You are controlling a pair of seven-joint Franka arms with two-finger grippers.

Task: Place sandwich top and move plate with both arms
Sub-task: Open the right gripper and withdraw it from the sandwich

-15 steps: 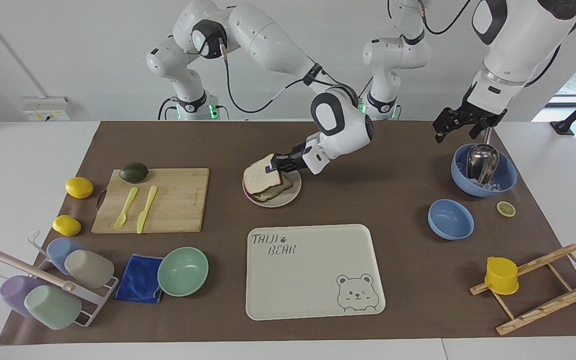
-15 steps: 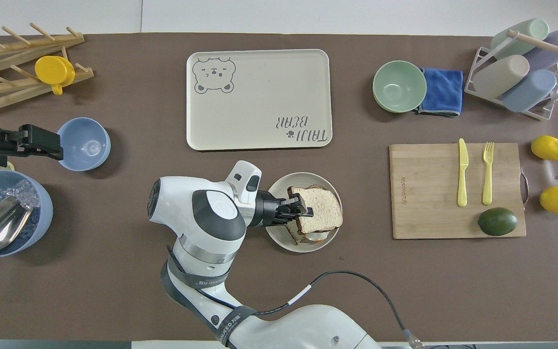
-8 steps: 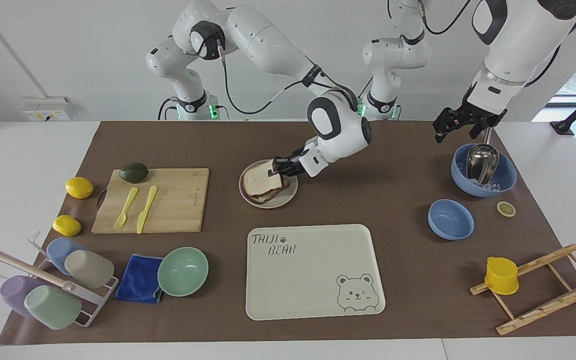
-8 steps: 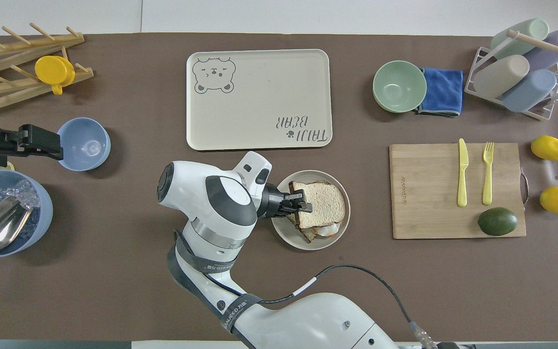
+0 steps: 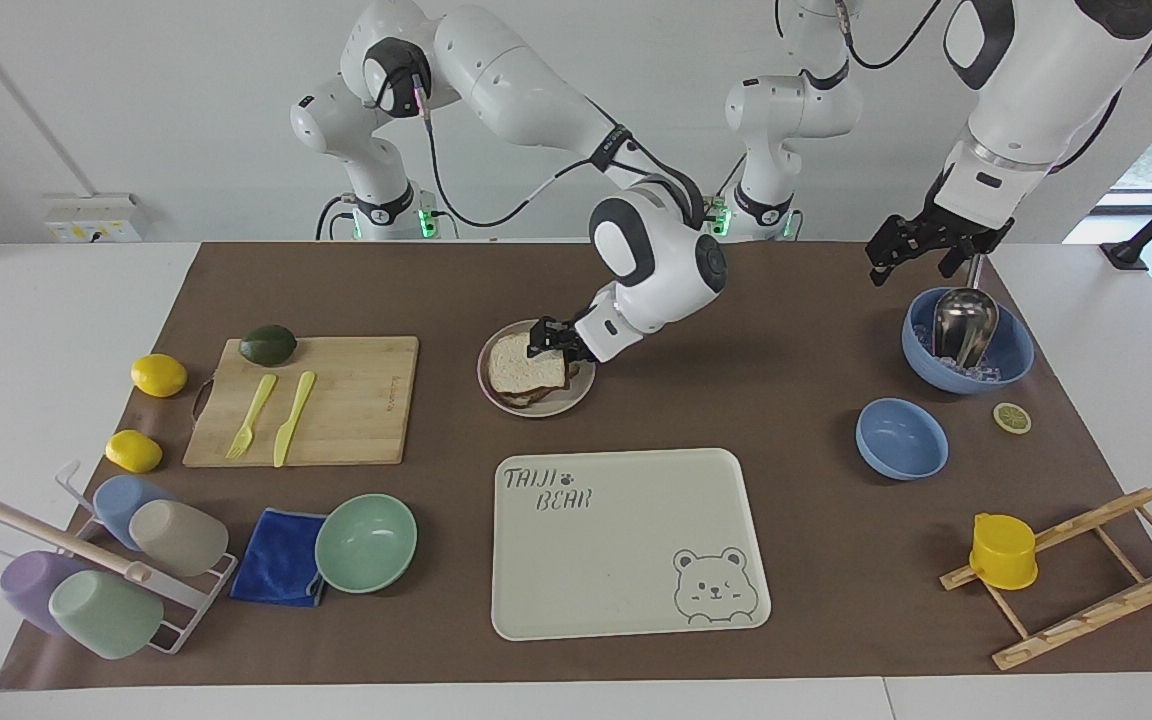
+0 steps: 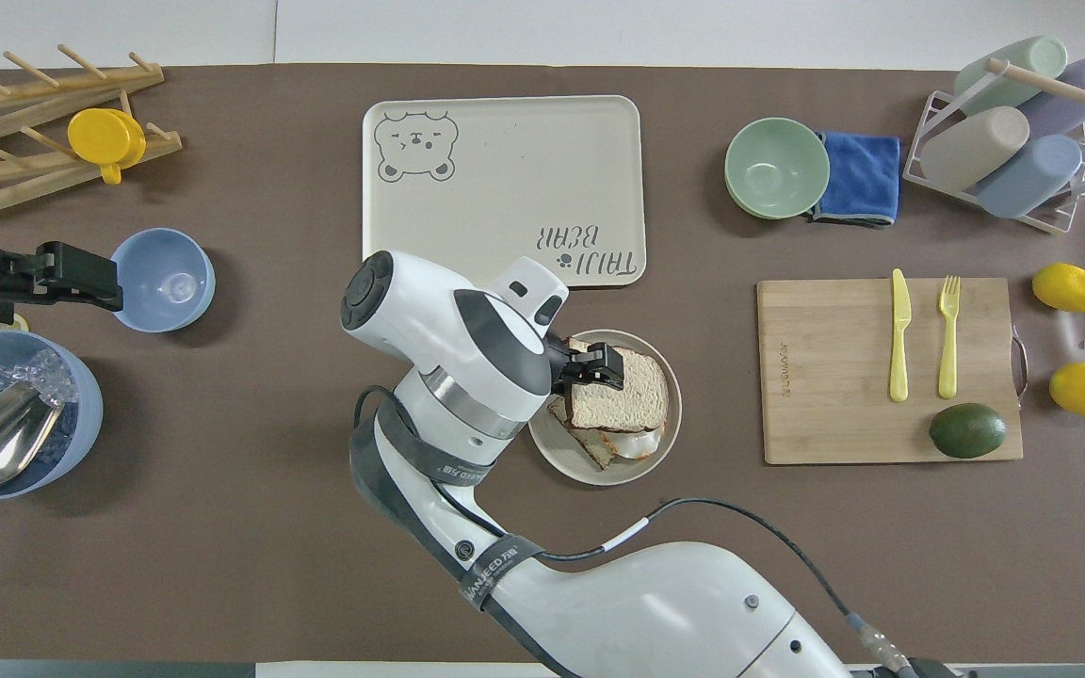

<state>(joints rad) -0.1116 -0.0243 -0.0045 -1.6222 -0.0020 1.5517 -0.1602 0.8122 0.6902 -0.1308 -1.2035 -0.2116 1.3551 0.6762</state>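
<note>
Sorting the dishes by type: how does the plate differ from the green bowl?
The plate is beige, shallow and holds a sandwich; the green bowl is mint, deep and holds nothing. The plate sits near mid-table, nearer to the robots than the tray; the bowl lies beside a blue cloth, farther from the robots. Both are round.

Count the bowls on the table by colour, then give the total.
Blue, the blue bowl with ice and the empty blue bowl: 2
Green, the green bowl: 1
Total: 3
</note>
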